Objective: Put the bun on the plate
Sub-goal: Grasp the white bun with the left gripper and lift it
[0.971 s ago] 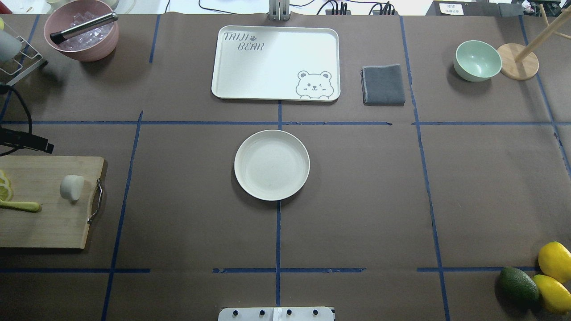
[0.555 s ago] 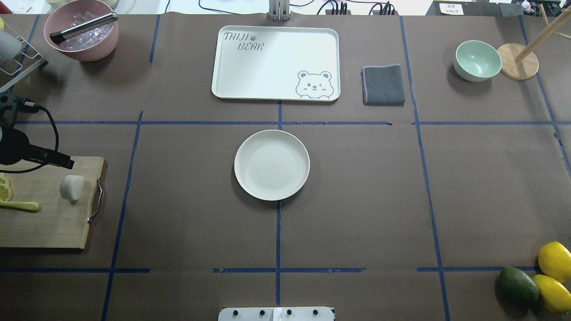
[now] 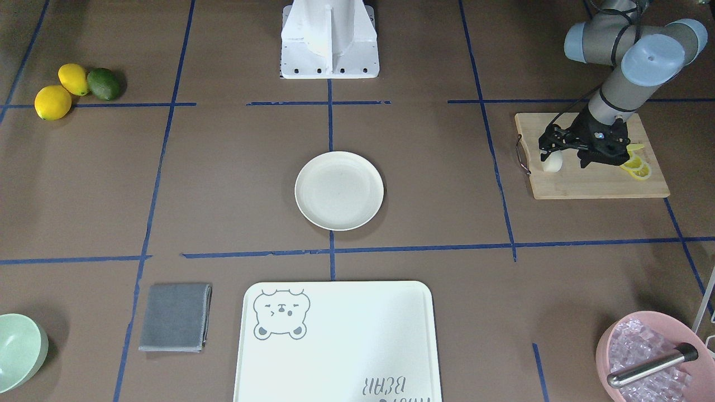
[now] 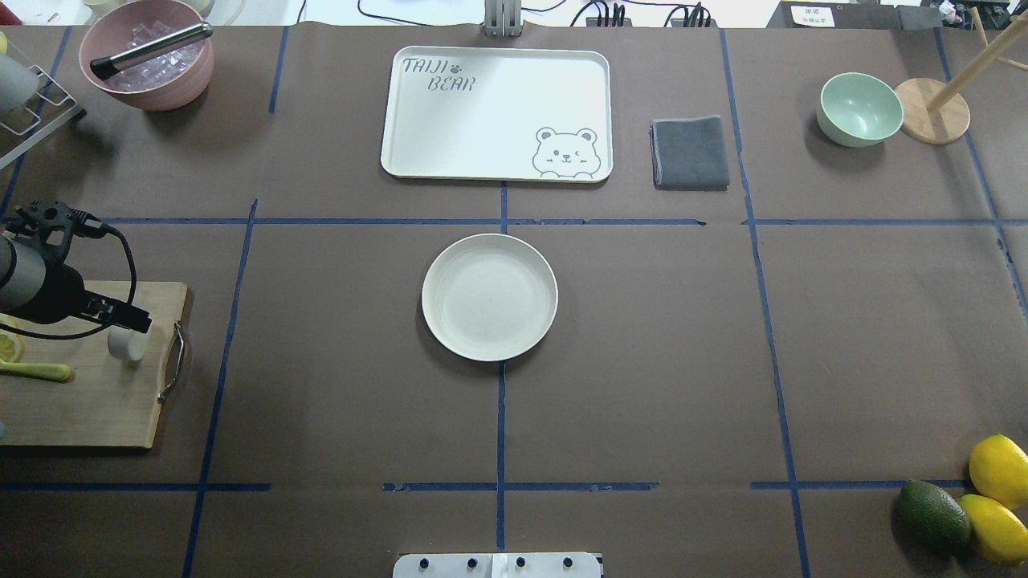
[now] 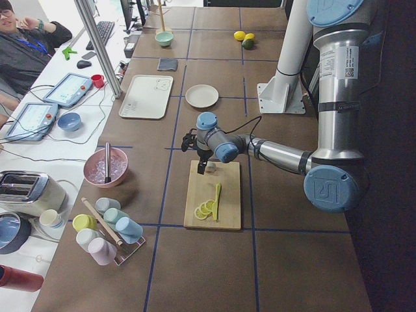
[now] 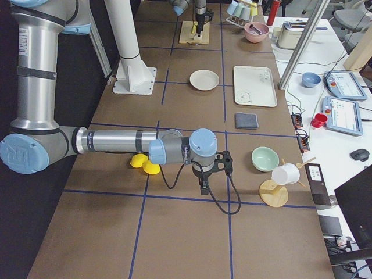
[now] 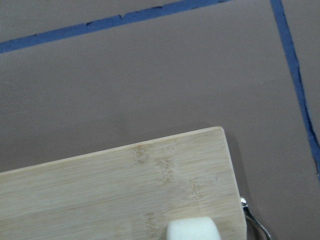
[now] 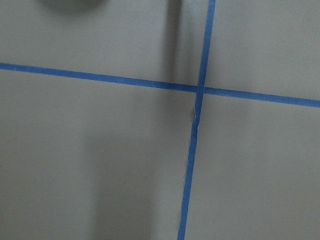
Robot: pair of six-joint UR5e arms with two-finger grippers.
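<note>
The bun is a small white lump on a wooden cutting board at the table's left edge; it also shows as bun and, at the bottom of the left wrist view, as bun. My left gripper hangs just above it, on its far side, and hides its top; the jaws are open. The round cream plate lies bare at the table's middle. My right gripper hovers low over bare table at the right; I cannot tell its state.
Lemon slices and a yellow-green tool share the board. A pink bowl of ice, bear-printed tray, grey cloth and mint bowl line the far side. Lemons and an avocado sit near right.
My left arm has come in from the table's left edge and moved toward the robot over the board. Its gripper now hangs over the bun and covers part of it.
</note>
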